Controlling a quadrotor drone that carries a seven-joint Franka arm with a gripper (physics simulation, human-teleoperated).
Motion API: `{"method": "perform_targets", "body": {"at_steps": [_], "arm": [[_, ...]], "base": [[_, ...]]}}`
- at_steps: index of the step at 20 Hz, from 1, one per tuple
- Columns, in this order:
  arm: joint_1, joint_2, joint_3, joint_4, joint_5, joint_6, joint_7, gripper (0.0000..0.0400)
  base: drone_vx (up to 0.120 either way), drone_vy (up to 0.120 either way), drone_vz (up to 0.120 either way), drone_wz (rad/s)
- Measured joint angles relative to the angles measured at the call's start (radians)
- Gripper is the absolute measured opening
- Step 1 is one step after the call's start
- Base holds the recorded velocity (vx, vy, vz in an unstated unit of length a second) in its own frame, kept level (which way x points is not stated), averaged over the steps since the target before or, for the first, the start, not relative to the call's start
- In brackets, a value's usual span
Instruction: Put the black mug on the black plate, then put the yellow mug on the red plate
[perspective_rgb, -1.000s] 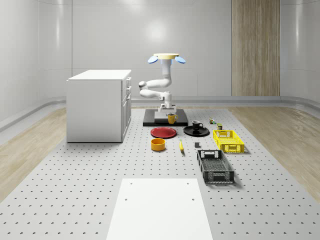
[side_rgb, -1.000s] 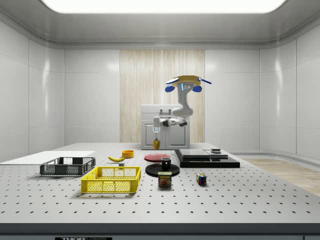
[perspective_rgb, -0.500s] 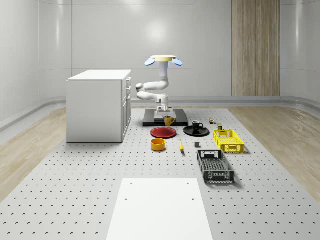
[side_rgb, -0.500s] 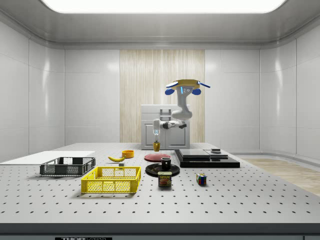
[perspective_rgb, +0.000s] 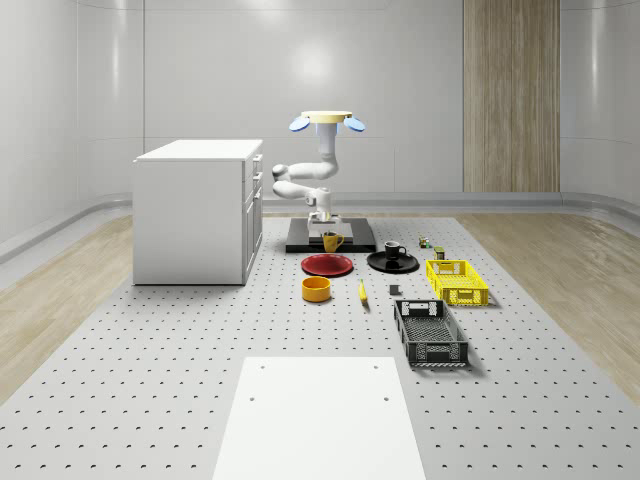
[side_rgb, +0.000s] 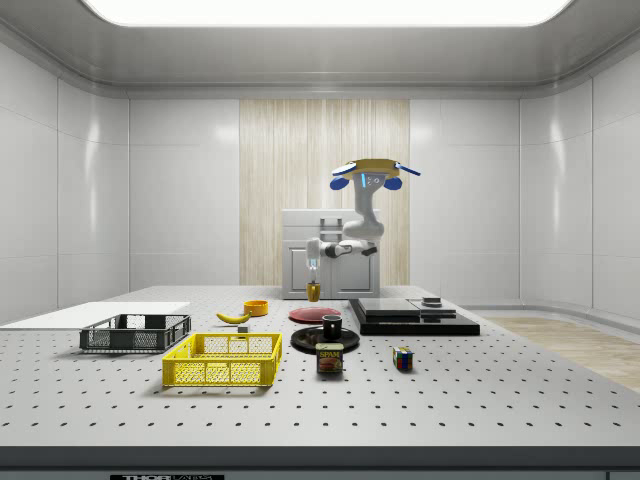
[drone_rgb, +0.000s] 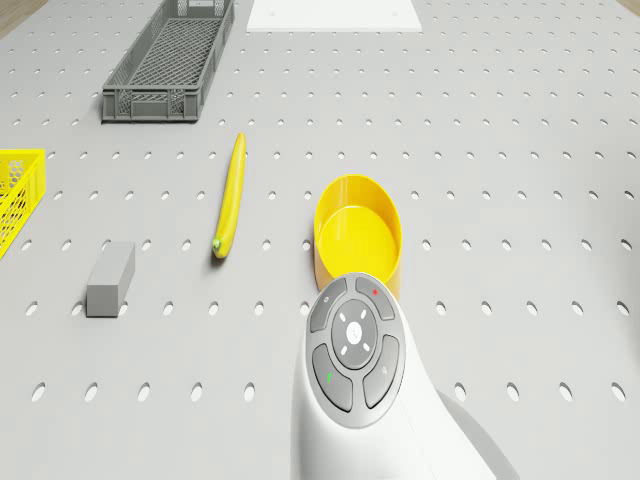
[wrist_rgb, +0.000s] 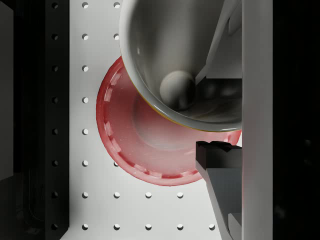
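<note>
The drone (perspective_rgb: 326, 120) hovers beyond the red plate (perspective_rgb: 328, 265), over the black slab's edge, with its arm bent down toward the whole-scene view's left. My gripper (perspective_rgb: 325, 230) is shut on the rim of the yellow mug (perspective_rgb: 331, 242) and holds it upright in the air, just above the red plate. In the side view the yellow mug (side_rgb: 314, 291) hangs clear of the red plate (side_rgb: 314, 314). The wrist view looks into the mug (wrist_rgb: 170, 60), with the red plate (wrist_rgb: 135, 145) below it and one finger (wrist_rgb: 220, 155) beside it. The black mug (perspective_rgb: 395, 250) stands on the black plate (perspective_rgb: 393, 263).
A white cabinet (perspective_rgb: 198, 210) stands at the whole-scene view's left, and a black slab (perspective_rgb: 355, 240) lies behind the plates. Nearer lie a yellow bowl (perspective_rgb: 316, 289), a banana (perspective_rgb: 362, 292), a yellow basket (perspective_rgb: 457, 281), a grey crate (perspective_rgb: 430, 333) and a white panel (perspective_rgb: 315, 415).
The drone and arm have shifted toward the whole-scene view's left, carrying the yellow mug slightly down above the red plate.
</note>
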Motion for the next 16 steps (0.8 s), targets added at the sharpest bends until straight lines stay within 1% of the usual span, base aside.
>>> {"method": "perform_targets", "body": {"at_steps": [7, 16], "arm": [[-0.001, -0.003, -0.061, 0.036, -0.054, 0.041, -0.019, 0.011], [-0.018, 0.01, -0.142, 0.09, -0.13, 0.086, -0.029, 0.011]], "base": [[0.0, 0.0, 0.0, 0.0], [0.0, 0.0, 0.0, 0.0]]}}
